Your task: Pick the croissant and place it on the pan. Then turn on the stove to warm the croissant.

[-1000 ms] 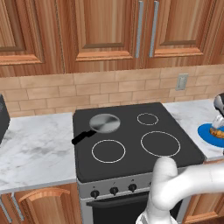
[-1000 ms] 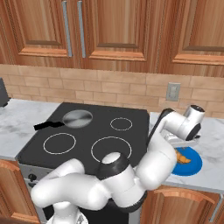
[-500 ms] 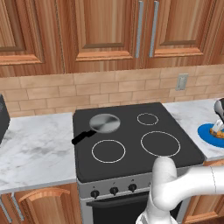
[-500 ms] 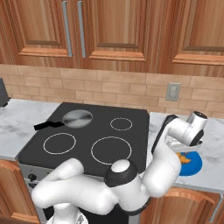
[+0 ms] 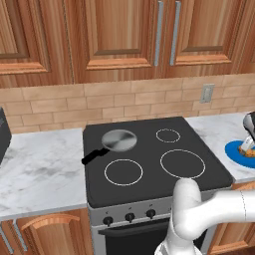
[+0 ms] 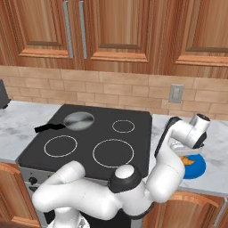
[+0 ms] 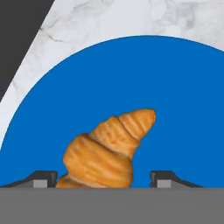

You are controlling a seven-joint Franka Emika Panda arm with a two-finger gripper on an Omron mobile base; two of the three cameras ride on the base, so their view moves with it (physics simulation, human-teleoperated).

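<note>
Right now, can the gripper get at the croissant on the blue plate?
Probably yes. The gripper hangs open just above the croissant, one fingertip on each side, and nothing else lies on the blue plate between them.

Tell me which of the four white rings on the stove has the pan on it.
The pan sits on the back left ring, the one nearest the brick wall on the far side from the blue plate. The other three rings on the stove are bare.

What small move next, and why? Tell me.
Probably ease the tool a little lower, then close. Its dark fingertips stand open on either side of the golden curved croissant, which lies on the flat blue round plate, not yet gripped.
</note>
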